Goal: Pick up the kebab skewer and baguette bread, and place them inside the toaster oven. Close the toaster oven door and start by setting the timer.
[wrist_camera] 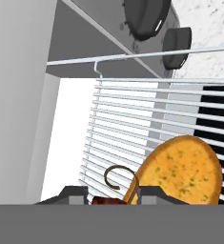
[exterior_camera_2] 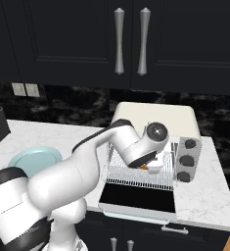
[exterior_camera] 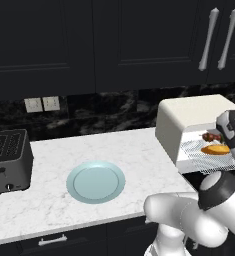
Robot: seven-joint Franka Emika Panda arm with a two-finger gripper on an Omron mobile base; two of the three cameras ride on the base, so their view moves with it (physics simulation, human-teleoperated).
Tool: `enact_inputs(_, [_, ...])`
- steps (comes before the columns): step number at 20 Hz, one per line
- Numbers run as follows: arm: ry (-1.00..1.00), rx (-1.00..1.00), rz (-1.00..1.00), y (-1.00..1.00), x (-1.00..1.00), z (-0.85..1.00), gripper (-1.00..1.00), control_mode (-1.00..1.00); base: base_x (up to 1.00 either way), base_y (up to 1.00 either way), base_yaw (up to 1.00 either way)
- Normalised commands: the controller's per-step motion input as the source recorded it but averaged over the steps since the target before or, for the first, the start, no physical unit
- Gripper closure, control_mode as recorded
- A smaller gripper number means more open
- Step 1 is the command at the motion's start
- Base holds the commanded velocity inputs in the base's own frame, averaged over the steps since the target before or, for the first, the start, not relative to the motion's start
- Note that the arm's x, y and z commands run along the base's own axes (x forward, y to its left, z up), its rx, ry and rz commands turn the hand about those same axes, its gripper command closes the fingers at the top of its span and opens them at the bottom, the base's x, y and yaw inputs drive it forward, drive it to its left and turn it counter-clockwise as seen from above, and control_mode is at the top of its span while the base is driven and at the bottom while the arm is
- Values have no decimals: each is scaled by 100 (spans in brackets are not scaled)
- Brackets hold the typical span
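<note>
On the marble tabletop under dark cabinets, the toaster oven stands with its door dropped open. The gripper reaches onto the wire rack, fingers drawn together around the kebab skewer. The baguette bread's long axis runs away from the gripper, and the kebab skewer lies just beside it.

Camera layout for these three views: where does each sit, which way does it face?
Left base view: behind-left of the arm, facing the counter, plate and toaster oven; arm rises at lower right.
Right base view: behind-right, facing the open toaster oven door; arm crosses from lower left.
Hand view: on the hand, over the wire rack; fingers at bottom.
All three show the baguette bread.
</note>
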Motion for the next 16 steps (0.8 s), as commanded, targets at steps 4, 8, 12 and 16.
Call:
enact_inputs(4, [0, 0, -4, 0, 21, 0, 100, -100, 0, 0, 0])
enact_inputs(8, [0, 0, -1, 0, 21, 0, 100, -100, 0, 0, 0])
enact_inputs(12, [0, 0, 0, 0, 18, -2, 100, -100, 0, 0, 0])
enact_inputs(16, [0, 0, 0, 0, 16, -3, 100, -100, 0, 0, 0])
